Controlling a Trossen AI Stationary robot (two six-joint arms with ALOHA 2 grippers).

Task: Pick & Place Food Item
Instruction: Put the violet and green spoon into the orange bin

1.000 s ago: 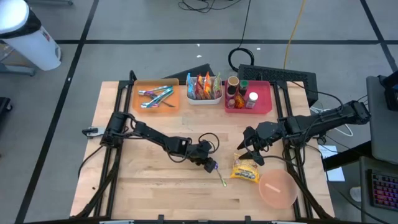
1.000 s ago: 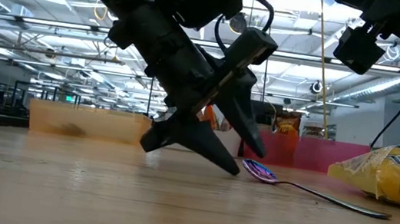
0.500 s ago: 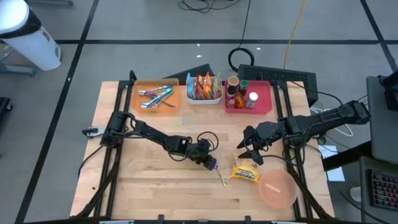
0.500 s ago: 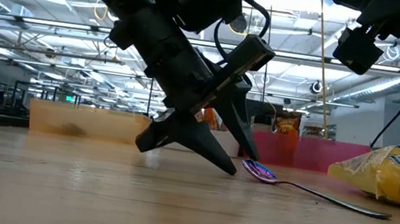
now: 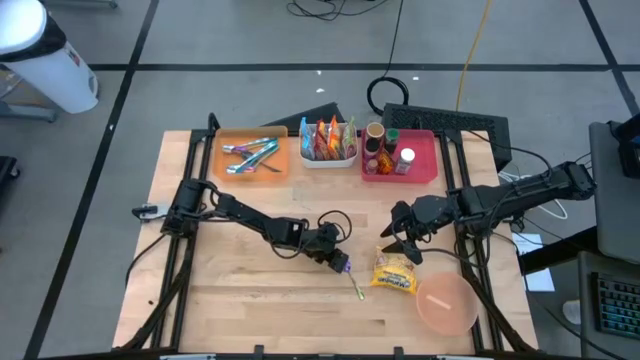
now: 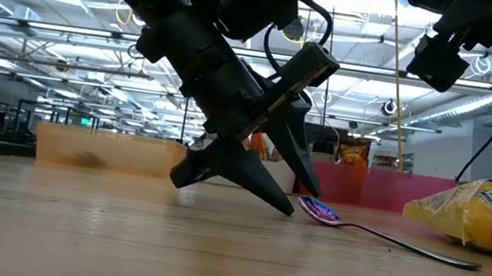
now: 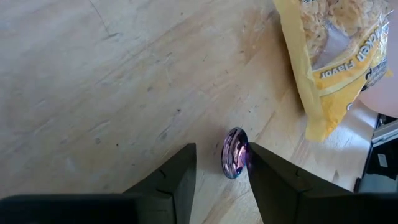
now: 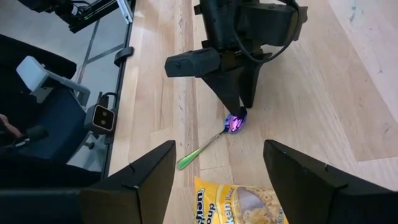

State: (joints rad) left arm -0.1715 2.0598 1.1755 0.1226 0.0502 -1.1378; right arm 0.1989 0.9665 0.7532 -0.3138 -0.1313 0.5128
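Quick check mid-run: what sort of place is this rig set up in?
Probably a robotics lab or open workshop. The low view shows a big hall with ceiling trusses and strip lights; the high view shows taped floor lines, loose cables and a keyboard beside the table.

A large industrial lab hall: exposed steel ceiling trusses [image 6: 69, 34] with strip lights, grey taped floor [image 5: 250, 40], black cables [image 5: 390, 92], light wooden worktable [image 5: 220, 290].
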